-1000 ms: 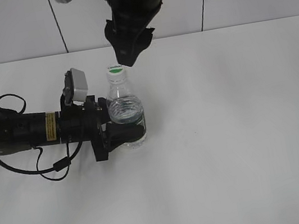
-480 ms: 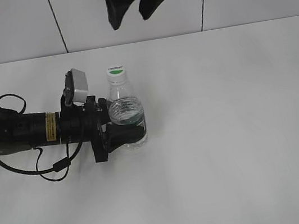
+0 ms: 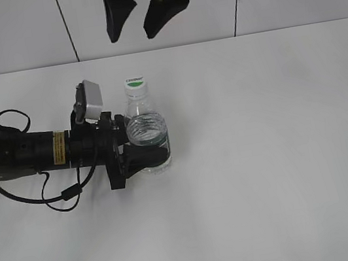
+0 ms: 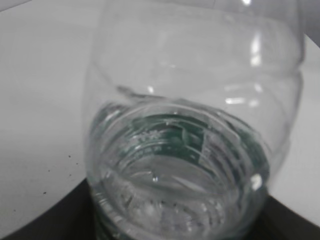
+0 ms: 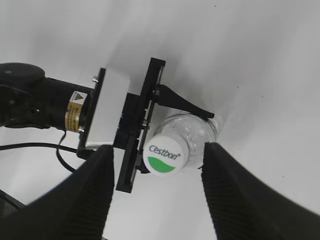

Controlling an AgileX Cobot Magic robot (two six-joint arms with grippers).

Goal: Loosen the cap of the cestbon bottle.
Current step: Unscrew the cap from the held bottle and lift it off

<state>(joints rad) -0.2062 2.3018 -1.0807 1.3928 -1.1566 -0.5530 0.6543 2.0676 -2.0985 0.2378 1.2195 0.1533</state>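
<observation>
- Exterior view: I've got the cestbon bottle (image 3: 146,133) standing upright on the white table (image 3: 277,154), with the left gripper (image 3: 144,156) clamped around its lower body from the left side. So the bracing part looks sorted. The cap (image 3: 134,82) sits on top of the neck, looks fully seated to me, no visible gap. The right gripper (image 3: 139,17) hangs well above the cap, fingers spread apart, holding nothing.
- Left wrist view: basically all bottle here, pressed right up to the lens. I can see the ribbed clear wall, water inside and a bit of the green label (image 4: 175,132). Can't see the fingers themselves in this one, just dark edges at the bottom corners.
- Right wrist view: looking straight down on the cap (image 5: 165,153), green half-disc and lettering readable. My right fingers (image 5: 235,197) sit wide on either side of the cap, not touching it.
- Where that leaves me: hold is done, the twist isn't, judging by how the cap sits. Still need to drop down onto the cap, close on it and turn.
</observation>
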